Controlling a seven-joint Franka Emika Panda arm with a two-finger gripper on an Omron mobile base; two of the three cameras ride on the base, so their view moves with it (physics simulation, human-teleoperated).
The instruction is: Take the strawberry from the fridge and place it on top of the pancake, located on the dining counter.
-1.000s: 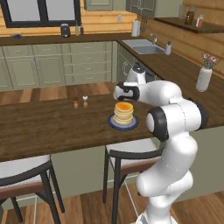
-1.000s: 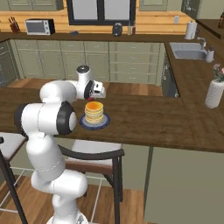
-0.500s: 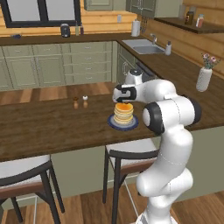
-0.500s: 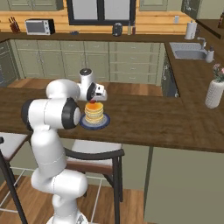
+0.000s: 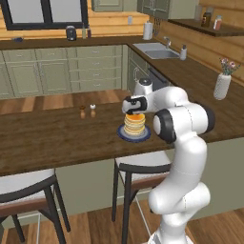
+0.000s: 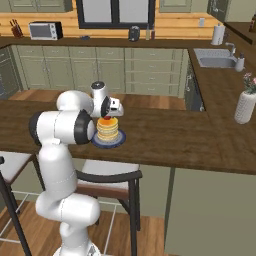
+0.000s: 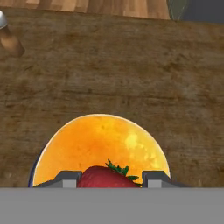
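My gripper [image 5: 132, 112] [image 6: 106, 118] [image 7: 109, 180] is shut on the dark red strawberry [image 7: 108, 177] with green leaves, its fingertips [image 7: 65, 179] on both sides of the berry. It hangs just above the golden pancake [image 5: 135, 126] [image 6: 107, 131] [image 7: 96, 148], a short stack on a dark blue plate [image 5: 122, 136] [image 6: 120, 141]. The plate stands on the dark brown dining counter [image 5: 57, 138] [image 6: 200, 140] [image 7: 131, 65]. The fridge is out of view.
Two small shakers [image 5: 87, 111] [image 7: 8, 39] stand on the counter left of the plate. A white vase [image 5: 221, 85] [image 6: 245, 105] with flowers sits on the counter's right arm. Stools [image 5: 138, 167] [image 6: 107, 175] stand below the near edge.
The hand has eased slightly left and down, closer over the pancake stack, still holding the strawberry.
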